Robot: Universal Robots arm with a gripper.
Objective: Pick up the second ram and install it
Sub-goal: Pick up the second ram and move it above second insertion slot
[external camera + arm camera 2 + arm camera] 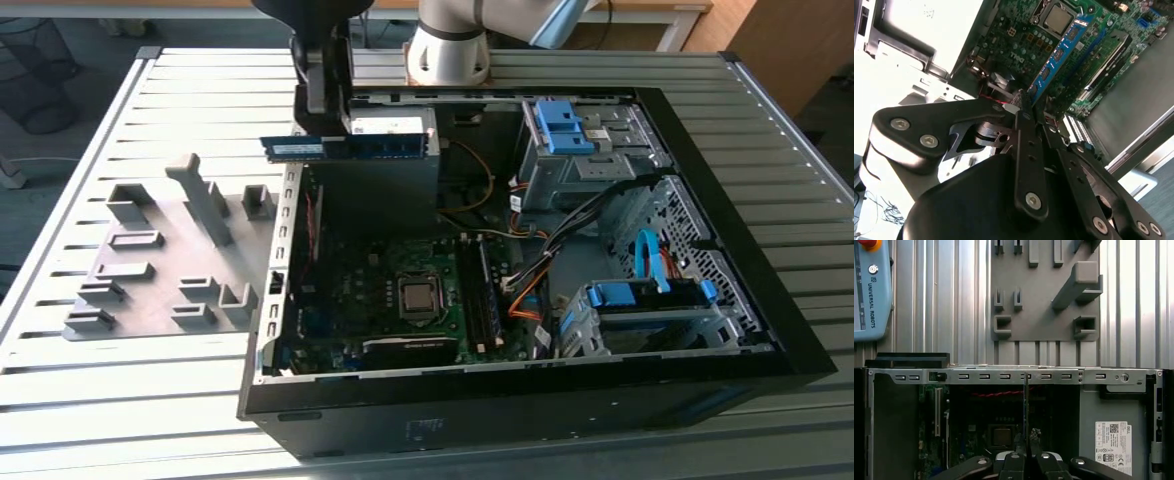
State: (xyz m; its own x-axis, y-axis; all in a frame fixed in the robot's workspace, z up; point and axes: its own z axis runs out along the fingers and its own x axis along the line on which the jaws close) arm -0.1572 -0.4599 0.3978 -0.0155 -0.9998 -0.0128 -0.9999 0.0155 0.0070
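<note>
1. The second ram [350,147] is off the table and hanging in the air. Its long edge is level and its blue label faces the exterior camera. It sits over the far corner of the computer case [747,130], above the wall on the exterior view's left.
2. The gripper [1024,102] is clamped on the stick near its middle. In the second wrist view one end of the board juts out past the fingers [1026,150], over the motherboard [1019,30].
3. In the first wrist view the stick shows edge-on, a thin dark line rising from between the jaws.
4. A dark memory stick [1106,57] is seated on the board, beside the processor [1058,19]. The held stick is well clear of both.
5. Judgement: the step in hand is the carry to the free slot.
   - Keep the board plumb and its bottom edge parallel to the slot.
   - The grip is near the middle, but with any tilt one corner could meet the slot first.
   - The loose cables [561,240] in the case are a snag risk.
6. Arm pose: the base stands at the table's far edge behind the case. The wrist is above the case's left wall and the gripper points straight down.
7. The grey fixture plate [160,290] lies outside the case on the slatted table [134,400].
</note>
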